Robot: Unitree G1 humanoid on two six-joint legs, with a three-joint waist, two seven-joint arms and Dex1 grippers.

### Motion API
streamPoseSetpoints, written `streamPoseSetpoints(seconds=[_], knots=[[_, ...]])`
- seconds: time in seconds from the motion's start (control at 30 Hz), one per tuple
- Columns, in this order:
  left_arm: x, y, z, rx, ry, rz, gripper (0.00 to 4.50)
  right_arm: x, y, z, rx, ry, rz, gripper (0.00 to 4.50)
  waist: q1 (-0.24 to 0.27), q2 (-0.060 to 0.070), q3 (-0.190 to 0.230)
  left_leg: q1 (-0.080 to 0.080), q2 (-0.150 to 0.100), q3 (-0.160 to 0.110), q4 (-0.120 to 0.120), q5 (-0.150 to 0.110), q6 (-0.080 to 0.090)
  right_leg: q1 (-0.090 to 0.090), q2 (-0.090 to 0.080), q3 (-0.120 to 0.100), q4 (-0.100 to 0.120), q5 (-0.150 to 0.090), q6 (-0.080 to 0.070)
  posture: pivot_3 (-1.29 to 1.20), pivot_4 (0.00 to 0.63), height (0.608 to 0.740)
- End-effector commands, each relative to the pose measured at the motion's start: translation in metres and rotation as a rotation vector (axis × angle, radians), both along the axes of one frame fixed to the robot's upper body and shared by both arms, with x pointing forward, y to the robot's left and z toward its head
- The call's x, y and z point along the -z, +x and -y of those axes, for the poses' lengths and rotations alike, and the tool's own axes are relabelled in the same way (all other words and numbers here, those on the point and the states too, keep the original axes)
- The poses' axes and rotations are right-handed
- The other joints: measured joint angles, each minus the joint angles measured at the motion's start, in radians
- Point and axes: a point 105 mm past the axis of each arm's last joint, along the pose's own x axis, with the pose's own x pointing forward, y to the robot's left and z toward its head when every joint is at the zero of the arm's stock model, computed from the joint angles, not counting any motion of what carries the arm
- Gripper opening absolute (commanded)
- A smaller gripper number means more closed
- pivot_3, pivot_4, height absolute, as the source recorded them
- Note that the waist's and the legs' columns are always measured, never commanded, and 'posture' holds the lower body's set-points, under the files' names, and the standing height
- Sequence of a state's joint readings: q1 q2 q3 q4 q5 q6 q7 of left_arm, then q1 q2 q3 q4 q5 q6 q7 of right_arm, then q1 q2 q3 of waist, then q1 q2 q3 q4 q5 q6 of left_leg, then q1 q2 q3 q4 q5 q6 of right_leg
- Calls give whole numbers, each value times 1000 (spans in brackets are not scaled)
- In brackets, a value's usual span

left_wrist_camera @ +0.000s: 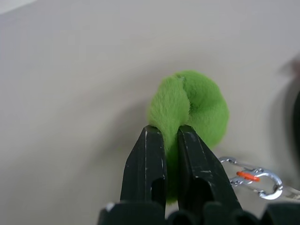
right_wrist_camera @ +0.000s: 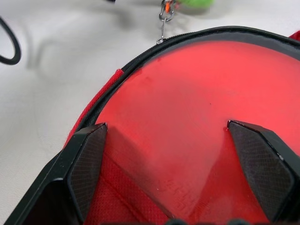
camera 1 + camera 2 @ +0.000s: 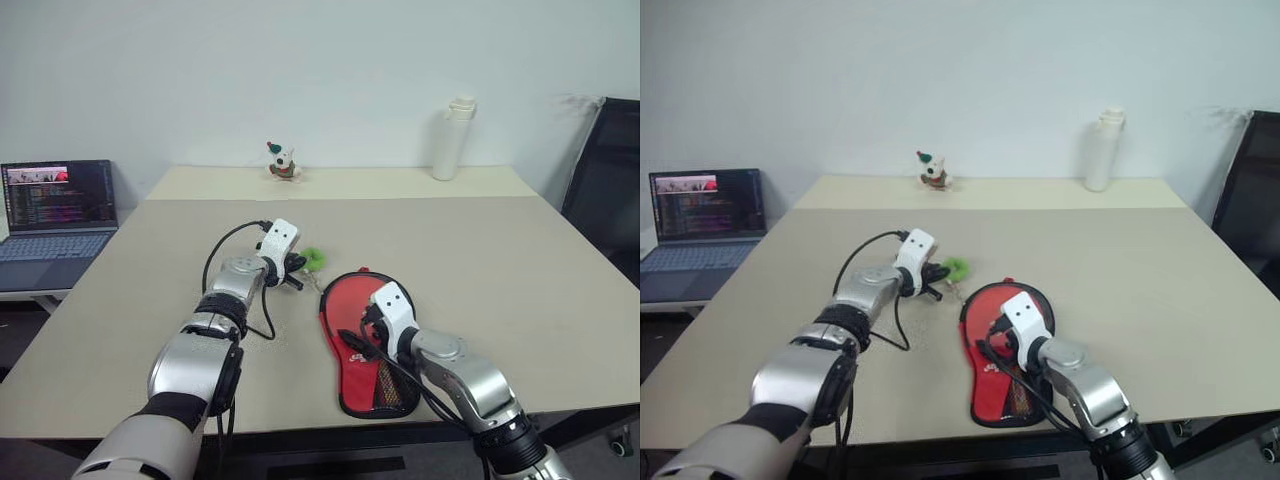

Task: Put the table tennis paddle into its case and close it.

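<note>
Fingers of the left gripper (image 1: 165,140) are pinched on the green pull tag (image 1: 190,105), a fluffy green puff, just above the table (image 3: 500,260). A small silver clip with an orange band (image 1: 253,177) hangs beside the puff and links toward the zip of the case (image 3: 350,395). In the head views the left gripper sits near the table middle, the puff just to its right, a black cable looping by the wrist.

Right of that lies the case, black-edged, open, flat on the table near the front edge. The table tennis paddle (image 2: 187,108) lies inside it, red face up and round end toward the far side; handle not visible, hidden under the case's front cover.

Right gripper (image 2: 180,159) hovers over the paddle's red face, fingers (image 2: 89,159) spread wide, one on each side, holding nothing; contact with the rubber cannot be told.

Off the table's left side is an open laptop (image 3: 58,215). At the far edge stand a small toy figure (image 3: 283,162) and, further right, a white bottle (image 3: 452,138). A black chair (image 3: 610,180) shows at far right.
</note>
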State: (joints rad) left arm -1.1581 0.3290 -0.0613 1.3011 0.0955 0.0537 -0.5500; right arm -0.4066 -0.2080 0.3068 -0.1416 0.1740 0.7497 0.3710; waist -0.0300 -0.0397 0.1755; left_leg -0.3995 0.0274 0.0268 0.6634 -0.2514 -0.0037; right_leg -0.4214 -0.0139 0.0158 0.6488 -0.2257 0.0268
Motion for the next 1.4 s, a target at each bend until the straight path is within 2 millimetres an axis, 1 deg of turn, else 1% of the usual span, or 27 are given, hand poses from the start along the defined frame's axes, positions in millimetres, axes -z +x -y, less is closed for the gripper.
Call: streamPoseSetpoints(seconds=[0.03, 0.13, 0.2, 0.33, 0.4, 0.47, 0.57, 0.67, 0.77, 0.8, 0.9, 1.17, 1.27, 1.4], knots=[[-31, 12, 4, -18, 156, 144, 3, 31, -14, 2, -3, -37, -119, 4500, 1, -1, -1, 0, 0, 0, 0, 0, 0, 0, 0, 0, 0, 0, 0, 0, 150, 740], [-40, 17, 14, -20, 243, 209, 3, 35, -22, 3, -6, -41, -131, 4500, 0, -3, -2, 0, 0, 0, 0, 0, 0, 0, -1, 0, 0, 0, 0, 0, 150, 740], [-47, 19, 25, -5, 284, 253, 3, 37, -26, 4, -9, -44, -138, 4500, -1, -3, -2, 0, 0, 0, 0, 0, 0, 0, -1, 1, 0, 0, 0, 0, 150, 740], [-61, 19, 60, 73, 402, 370, 3, 44, -37, 9, -5, -57, -168, 4500, 1, -4, -2, 0, 0, 1, 0, 0, 0, 0, 0, 0, 0, 0, 0, 0, 150, 740], [-63, 17, 75, 121, 454, 409, 3, 47, -43, 11, -5, -63, -184, 4500, 2, -4, -2, 0, 0, 1, 0, 0, 0, 0, -1, 0, 0, 0, 0, 0, 150, 740], [-60, 14, 91, 179, 500, 430, 3, 50, -48, 12, -2, -66, -198, 4500, 1, -4, -2, 0, 0, 2, 0, 0, 0, 1, -1, 1, -1, 0, 0, 0, 150, 740], [-61, 9, 115, 242, 521, 461, 3, 54, -55, 14, 4, -62, -220, 4500, 2, -4, -3, 0, -1, 2, 0, 0, 0, 1, -1, 0, -1, 0, 0, 0, 150, 740], [-65, 6, 129, 279, 547, 489, 3, 56, -58, 14, 5, -64, -230, 4500, 3, -4, -3, 0, -1, 2, 0, 0, 0, 1, -1, 0, -1, 0, 1, 0, 150, 740], [-69, 1, 149, 344, 593, 529, 3, 57, -62, 13, -4, -63, -239, 4500, 3, -4, -3, 0, -1, 2, 0, 0, 0, 1, -1, 0, -1, 0, 1, 0, 150, 740], [-72, -3, 161, 380, 616, 564, 3, 57, -63, 12, -4, -63, -241, 4500, 3, -5, -3, 0, -1, 2, 0, 0, 0, 1, -1, 0, -1, 0, 1, 0, 150, 740], [-75, -14, 189, 465, 650, 630, 3, 58, -65, 12, -5, -61, -247, 4500, 5, -5, -3, 0, -1, 2, 0, 0, 0, 1, -1, 0, -2, 0, 1, 0, 150, 740], [-72, -40, 235, 627, 652, 719, 2, 60, -71, 10, -5, -56, -262, 4500, 8, -5, -3, -1, -1, 2, 0, 0, 0, 1, -2, 0, -3, -1, 1, 0, 150, 740], [-69, -49, 246, 667, 613, 715, 2, 60, -72, 10, -2, -53, -264, 4500, 9, -4, -3, -1, -1, 2, 0, 0, 0, 1, -2, 0, -3, -1, 1, 0, 150, 740], [-64, -55, 252, 700, 556, 681, 2, 60, -70, 9, -3, -52, -264, 4500, 9, -4, -3, -1, -1, 2, 0, 0, 0, 1, -2, 0, -3, -1, 1, 0, 150, 740]])
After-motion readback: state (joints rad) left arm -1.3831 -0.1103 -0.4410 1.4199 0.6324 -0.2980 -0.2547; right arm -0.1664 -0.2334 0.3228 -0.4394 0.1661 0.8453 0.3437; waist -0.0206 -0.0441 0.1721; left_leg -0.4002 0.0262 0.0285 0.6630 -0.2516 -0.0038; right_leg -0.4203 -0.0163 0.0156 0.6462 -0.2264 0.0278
